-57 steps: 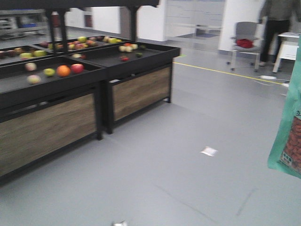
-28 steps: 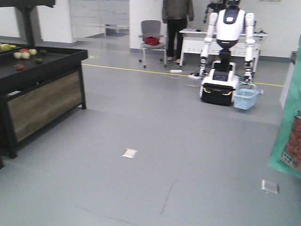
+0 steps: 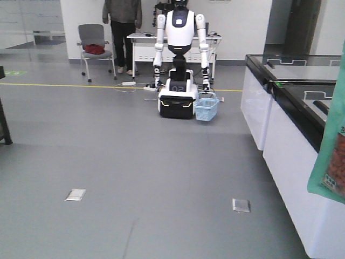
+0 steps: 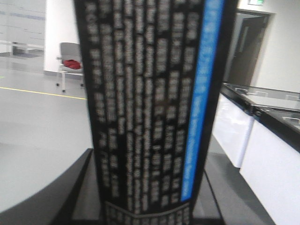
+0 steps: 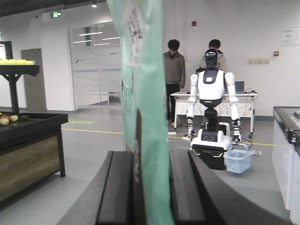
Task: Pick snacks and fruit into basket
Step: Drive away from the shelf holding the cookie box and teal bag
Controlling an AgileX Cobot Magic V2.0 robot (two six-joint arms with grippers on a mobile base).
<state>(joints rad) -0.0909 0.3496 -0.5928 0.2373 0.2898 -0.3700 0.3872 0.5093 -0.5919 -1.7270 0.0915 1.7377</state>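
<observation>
- Teal-green pouch (image 5: 143, 103): stands upright between the fingers of the right gripper (image 5: 150, 187) and also shows at the right edge of the front view. Judged light, limp and slick; best pinched on a flat sealed edge.
- Claw, right: narrowly closed, clamping both faces of that pouch.
- Claw, left: the left gripper (image 4: 145, 206) is clenched on a black pack (image 4: 150, 93) with white lettering and a blue stripe.
- Goal: the basket (image 3: 206, 108) sits on the floor far ahead, just beside a white humanoid robot (image 3: 180, 29).
</observation>
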